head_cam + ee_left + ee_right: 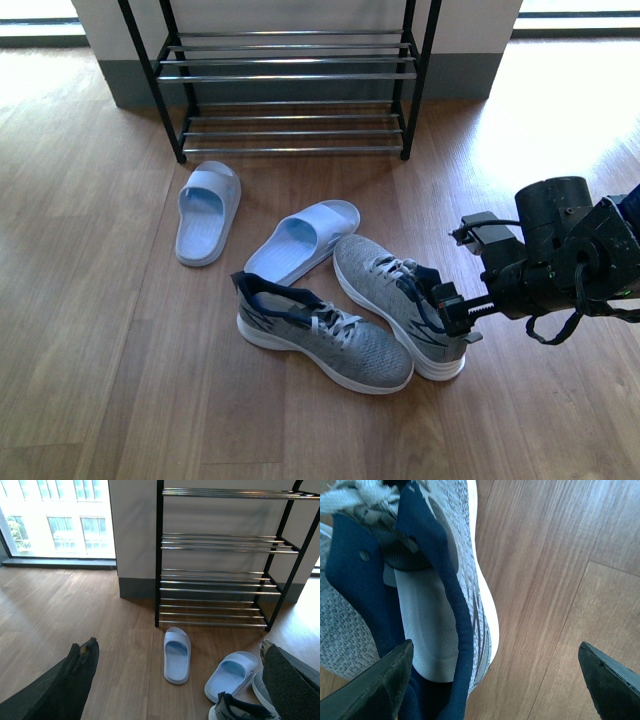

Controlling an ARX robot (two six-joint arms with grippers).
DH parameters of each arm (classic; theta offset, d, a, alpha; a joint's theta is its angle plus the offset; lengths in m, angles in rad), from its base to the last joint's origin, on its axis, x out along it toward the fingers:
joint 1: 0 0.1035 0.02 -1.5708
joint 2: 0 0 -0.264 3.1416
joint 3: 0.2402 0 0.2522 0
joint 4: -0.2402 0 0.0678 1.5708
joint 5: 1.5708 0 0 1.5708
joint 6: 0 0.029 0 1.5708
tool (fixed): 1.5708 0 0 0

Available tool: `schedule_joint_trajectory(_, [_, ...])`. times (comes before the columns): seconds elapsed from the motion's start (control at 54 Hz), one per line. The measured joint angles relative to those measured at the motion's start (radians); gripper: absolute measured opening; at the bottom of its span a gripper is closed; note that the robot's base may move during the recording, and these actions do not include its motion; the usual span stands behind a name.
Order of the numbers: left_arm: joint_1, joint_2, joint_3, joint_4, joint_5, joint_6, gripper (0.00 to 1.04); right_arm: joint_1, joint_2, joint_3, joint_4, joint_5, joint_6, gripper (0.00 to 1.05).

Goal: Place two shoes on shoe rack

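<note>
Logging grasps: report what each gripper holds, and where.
Nothing is held. The right gripper is open, straddling the collar of the grey sneaker; the left gripper is open, empty.

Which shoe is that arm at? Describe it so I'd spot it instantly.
Find the black shoe rack at the back; four shoes lie on the floor before it. It's the grey sneaker furthest right, under the right gripper, unlike its twin and the pale blue slides.

- Matt black right arm (575,235): stubby cylindrical joint housing, boxy wrist block, thin black cables (560,325) looped beneath.
- left gripper (177,647): dark fingers (75,680), rough pads, one tip frayed.
- right gripper (495,647): black wedge-shaped fingers (375,685).
</note>
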State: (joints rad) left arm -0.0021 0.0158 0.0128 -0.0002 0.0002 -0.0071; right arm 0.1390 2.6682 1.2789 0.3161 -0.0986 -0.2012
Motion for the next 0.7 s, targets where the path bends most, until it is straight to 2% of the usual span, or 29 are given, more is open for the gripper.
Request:
schedule_joint_trajectory(0.574, [0.0,0.0,0.0,0.0,0.0,0.0,0.95,0.011,0.136,0.197,-0.061,0.005,-0.003,0.95])
schedule_joint_trajectory(0.704, [0.0,0.0,0.0,0.0,0.0,0.0,0.95,0.011,0.14,0.208,-0.063,0.005,-0.005,0.8])
